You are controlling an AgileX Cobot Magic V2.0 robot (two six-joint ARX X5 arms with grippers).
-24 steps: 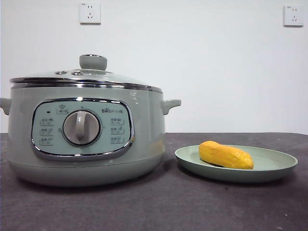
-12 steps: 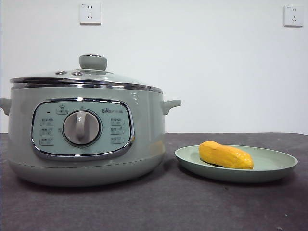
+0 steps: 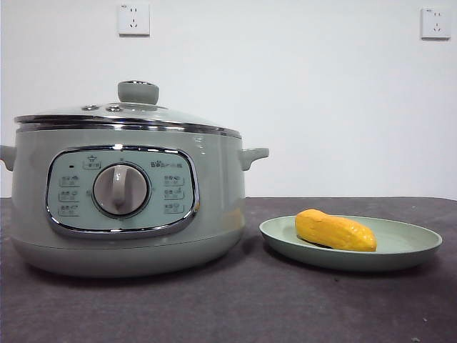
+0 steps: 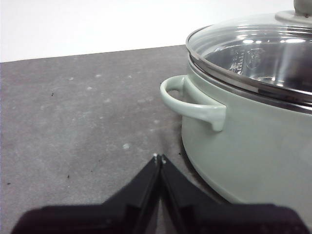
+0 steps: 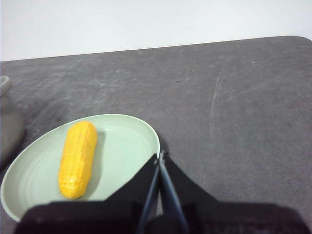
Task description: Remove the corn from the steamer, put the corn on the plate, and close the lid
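The stubby yellow-orange corn (image 3: pixel 335 231) lies on the shallow pale green plate (image 3: pixel 400 259) beside the round sage-green steamer (image 3: pixel 214 207), whose chrome-rimmed glass lid (image 3: pixel 136 114) sits closed on it; the left pincer (image 4: pixel 159 157) near the steamer's handle and the right pincer (image 5: pixel 160 156) above the plate's rim are both pressed together, empty, over the dark tabletop (image 3: pixel 235 307).

The pale sage-green steamer (image 3: pixel 121 204) sits on the left of the front view, dial and chrome-framed panel facing the camera, and its glass lid (image 3: pixel 125 116) with the chrome rim and green knob is seated flat on top, so it's closed. Over at lower right is the shallow green plate (image 3: pixel 418 250), just beside the pot. The stubby yellow-orange corn (image 3: pixel 335 231) lies on its side on the plate's left half.
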